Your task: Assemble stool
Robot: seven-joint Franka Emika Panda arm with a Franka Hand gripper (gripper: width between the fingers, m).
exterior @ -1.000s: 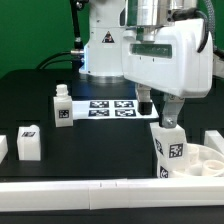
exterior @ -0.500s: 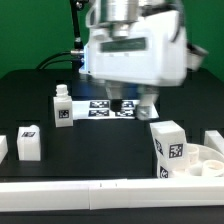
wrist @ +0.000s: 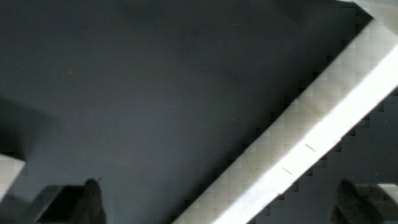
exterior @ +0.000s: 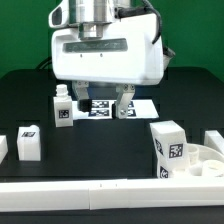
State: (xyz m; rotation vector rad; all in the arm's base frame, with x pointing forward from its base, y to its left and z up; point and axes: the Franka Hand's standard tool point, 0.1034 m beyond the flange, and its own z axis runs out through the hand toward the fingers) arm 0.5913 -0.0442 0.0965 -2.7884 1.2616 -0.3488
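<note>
Currently the gripper hangs above the front of the table, jaws fully apart and empty. The seat lies at the front corner on the exterior view's right, with the tall leg just beside it. A second leg and a third leg stand toward the opposite edge.

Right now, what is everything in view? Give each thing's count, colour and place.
legs: 3, white, tagged; one upright at the exterior view's left of the marker board, one farther left, one beside the seat.
seat: 1, white, front, exterior view's right.
marker board: 1, white, mid-table.
border bar: 1, white, along the front.
edge blocks: 2, white, cut off at either side.
table: 1, black.
arm: 1, white, over the middle.
tool: 1, dark fingers, open, empty, above the front of the table.
</note>
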